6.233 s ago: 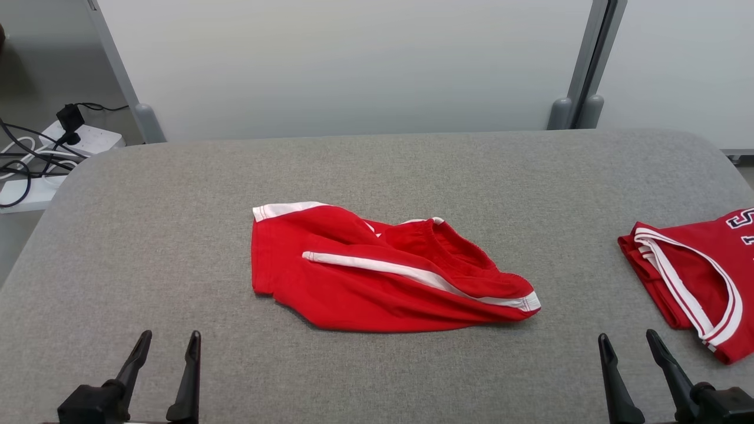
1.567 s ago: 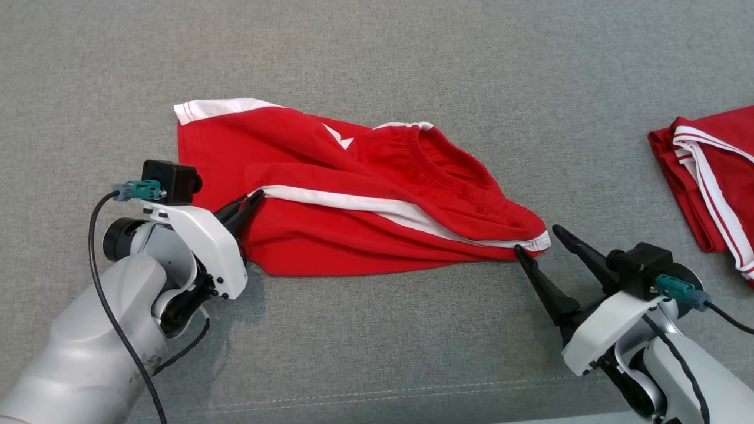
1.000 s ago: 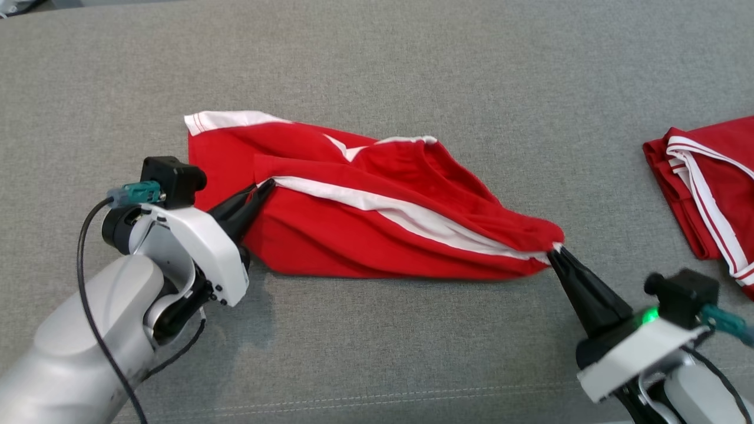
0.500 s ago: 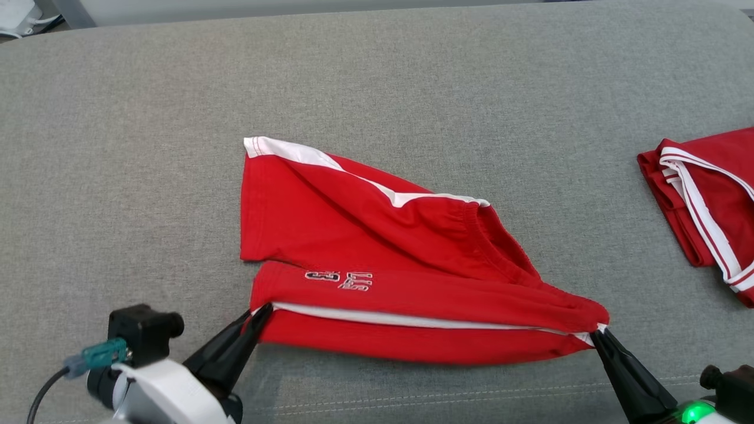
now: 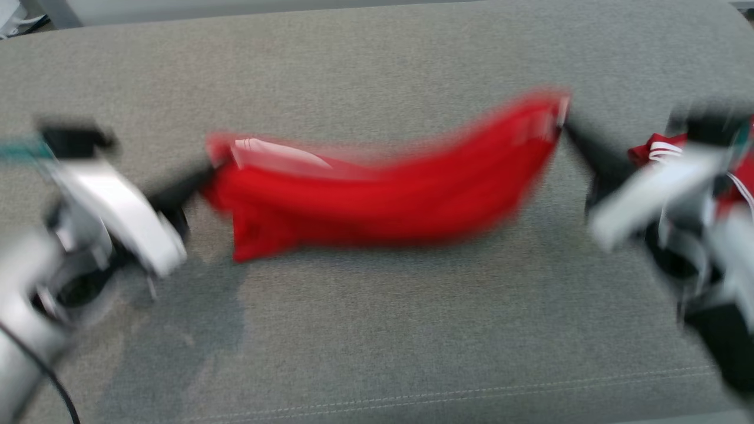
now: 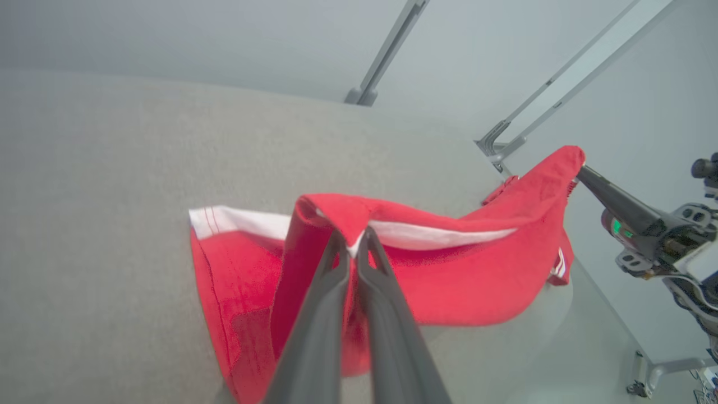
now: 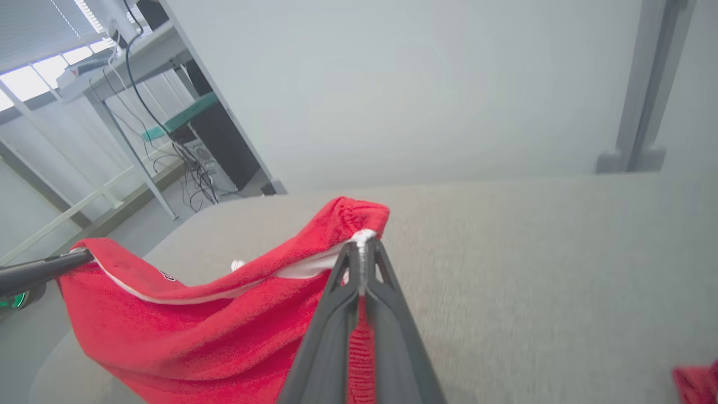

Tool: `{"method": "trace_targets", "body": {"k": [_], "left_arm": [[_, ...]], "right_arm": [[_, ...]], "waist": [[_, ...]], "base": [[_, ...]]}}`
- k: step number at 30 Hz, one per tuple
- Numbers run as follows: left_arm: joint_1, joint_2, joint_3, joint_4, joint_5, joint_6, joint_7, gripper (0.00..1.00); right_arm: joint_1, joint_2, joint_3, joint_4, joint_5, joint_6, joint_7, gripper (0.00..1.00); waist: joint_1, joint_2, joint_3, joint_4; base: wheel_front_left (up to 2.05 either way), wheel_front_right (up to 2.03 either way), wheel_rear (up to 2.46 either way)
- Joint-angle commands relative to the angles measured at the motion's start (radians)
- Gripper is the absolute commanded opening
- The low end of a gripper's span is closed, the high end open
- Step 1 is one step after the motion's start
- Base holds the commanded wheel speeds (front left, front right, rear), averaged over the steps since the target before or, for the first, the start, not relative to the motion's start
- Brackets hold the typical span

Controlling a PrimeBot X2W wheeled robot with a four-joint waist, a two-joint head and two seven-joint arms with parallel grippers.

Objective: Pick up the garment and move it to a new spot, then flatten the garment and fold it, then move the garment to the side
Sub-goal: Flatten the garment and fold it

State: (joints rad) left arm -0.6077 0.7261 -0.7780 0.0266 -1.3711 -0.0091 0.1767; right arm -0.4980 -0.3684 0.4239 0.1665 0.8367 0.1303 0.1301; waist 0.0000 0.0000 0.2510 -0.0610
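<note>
Status: pick-up looks done, and I judge the carry to the new spot is in progress. The head view is smeared, so I take details from the wrist cams. My left gripper (image 5: pixel 200 179) has its fingers pressed together, pinching the leg-hem end of the red jersey shorts with white side stripe and white hem band (image 5: pixel 377 200) right at the stripe. The shorts hang slack between the two arms over the middle of the grey fabric-covered table (image 5: pixel 377 341). The loose leg under the left pinch droops onto or just above the top; I can't tell which. Long axis runs left-right across the table, sagging mid-span, right end about level with the left. Hems point left, elastic waistband right. The right gripper (image 5: pixel 562 123) is likewise clamped tight, nipping the waistband corner. A folded red-and-white garment (image 5: pixel 654 150) sits just beyond it near the table's right edge. Left to do: set down, flatten, fold, shift aside.
</note>
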Motion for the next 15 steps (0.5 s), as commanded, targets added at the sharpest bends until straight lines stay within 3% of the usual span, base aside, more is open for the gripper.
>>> {"method": "trace_targets", "body": {"k": [1, 3, 5, 7, 11, 15], "left_arm": [[-0.103, 0.034, 0.076, 0.006, -0.011, -0.012, 0.005, 0.00], [-0.297, -0.001, 0.128, 0.162, -0.018, -0.024, 0.045, 0.00], [-0.544, -0.030, 0.129, 0.316, 0.099, -0.045, 0.043, 0.00], [-0.654, -0.051, 0.124, 0.368, 0.182, -0.062, -0.011, 0.00], [-0.644, -0.072, 0.100, 0.366, 0.286, -0.082, -0.166, 0.00], [-0.399, -0.094, 0.057, 0.317, 0.324, -0.019, -0.321, 0.00]], "right_arm": [[-0.085, -0.013, -0.001, -0.015, 0.004, 0.000, -0.009, 0.00], [-0.343, 0.024, -0.002, 0.111, -0.041, 0.000, -0.033, 0.00], [-0.625, 0.089, -0.010, 0.282, -0.101, 0.000, -0.120, 0.00], [-0.733, 0.112, -0.002, 0.361, -0.129, 0.000, -0.174, 0.00], [-0.716, 0.120, 0.096, 0.409, -0.132, 0.000, -0.239, 0.00], [-0.518, 0.096, 0.220, 0.421, -0.092, 0.000, -0.279, 0.00]], "waist": [[0.0000, 0.0000, -0.010, -0.014], [0.0000, 0.0000, -0.023, -0.029], [0.0000, 0.0000, -0.036, -0.037], [0.0000, 0.0000, -0.031, -0.030], [0.0000, 0.0000, -0.023, -0.006], [0.0000, 0.0000, 0.013, 0.031]], "base": [[0.00, 0.00, 0.00], [0.00, 0.00, 0.00], [0.00, 0.00, 0.00], [0.00, 0.00, 0.00], [0.00, 0.00, 0.00], [0.00, 0.00, 0.00]]}}
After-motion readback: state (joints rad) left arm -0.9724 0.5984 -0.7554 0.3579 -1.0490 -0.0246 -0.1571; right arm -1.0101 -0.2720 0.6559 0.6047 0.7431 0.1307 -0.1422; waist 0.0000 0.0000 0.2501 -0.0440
